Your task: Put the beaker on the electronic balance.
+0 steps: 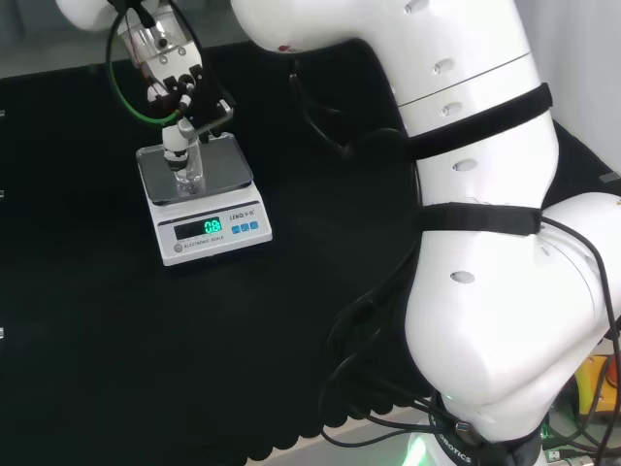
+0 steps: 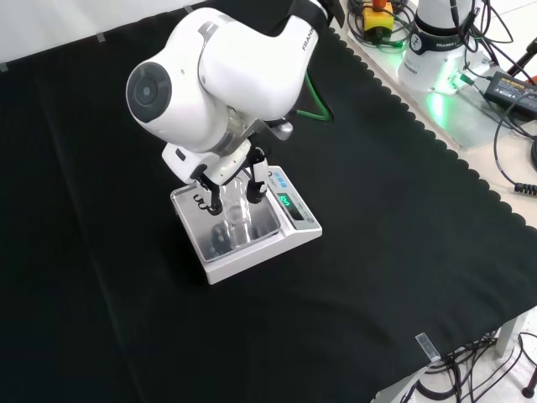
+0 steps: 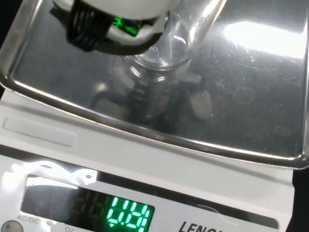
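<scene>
A small clear glass beaker (image 1: 186, 171) stands upright on the steel pan of the white electronic balance (image 1: 177, 254), whose green display is lit. The black and white hand (image 1: 180, 89) hangs right above the beaker, with its fingers curled round the upper part. In the front view the beaker (image 2: 237, 220) sits mid-pan on the balance (image 2: 252, 260), with the fingers (image 2: 255, 180) of the hand (image 2: 220, 172) on both sides of it. The wrist view shows the beaker (image 3: 164, 50) on the pan (image 3: 251, 96), part hidden by the hand (image 3: 120, 7).
The arm's big white link (image 2: 210, 75) stands over the balance in the front view. A green cable (image 1: 121, 92) loops behind the hand. The cloth's scalloped edge (image 2: 419, 117) runs along the right, with cables and a power brick (image 2: 512, 84) beyond it.
</scene>
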Robot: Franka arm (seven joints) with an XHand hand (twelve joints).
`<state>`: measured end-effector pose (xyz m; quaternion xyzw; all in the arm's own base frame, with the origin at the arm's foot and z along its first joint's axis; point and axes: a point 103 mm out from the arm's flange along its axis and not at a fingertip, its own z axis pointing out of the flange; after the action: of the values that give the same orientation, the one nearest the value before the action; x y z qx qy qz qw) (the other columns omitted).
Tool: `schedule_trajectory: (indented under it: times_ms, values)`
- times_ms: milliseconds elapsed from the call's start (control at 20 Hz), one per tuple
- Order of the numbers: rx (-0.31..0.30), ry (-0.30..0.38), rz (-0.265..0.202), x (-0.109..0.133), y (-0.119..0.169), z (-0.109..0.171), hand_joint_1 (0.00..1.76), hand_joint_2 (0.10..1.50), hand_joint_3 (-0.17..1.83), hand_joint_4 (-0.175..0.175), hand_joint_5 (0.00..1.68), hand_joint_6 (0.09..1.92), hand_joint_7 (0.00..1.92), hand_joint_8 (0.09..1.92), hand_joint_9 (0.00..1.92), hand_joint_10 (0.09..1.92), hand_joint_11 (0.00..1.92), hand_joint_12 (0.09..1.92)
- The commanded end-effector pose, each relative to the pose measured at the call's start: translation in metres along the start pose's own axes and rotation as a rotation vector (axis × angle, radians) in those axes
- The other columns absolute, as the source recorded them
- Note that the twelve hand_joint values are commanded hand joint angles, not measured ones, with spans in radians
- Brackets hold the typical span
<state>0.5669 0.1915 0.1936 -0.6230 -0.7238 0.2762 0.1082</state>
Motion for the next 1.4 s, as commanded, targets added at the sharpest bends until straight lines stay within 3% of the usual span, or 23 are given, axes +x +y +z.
schedule_trajectory:
  times_ms: [50,300,750,1400]
  values:
    - [0.01,-0.033,0.015,-0.001,-0.001,-0.001,0.98,0.67,0.54,-0.095,0.81,0.29,0.9,0.43,1.26,0.09,1.22,0.83]
    - [0.011,-0.066,0.02,-0.003,-0.011,-0.01,0.82,0.61,0.49,-0.101,0.56,0.17,0.68,0.47,1.06,0.09,0.9,1.13]
    - [-0.014,-0.081,0.038,-0.015,-0.034,-0.03,0.66,0.62,0.31,-0.123,0.36,0.09,0.35,0.61,0.85,0.09,0.77,1.23]
    - [-0.091,0.074,0.115,-0.063,-0.075,-0.063,0.53,0.64,0.27,-0.118,0.34,0.09,0.32,0.64,0.84,0.09,0.75,1.25]
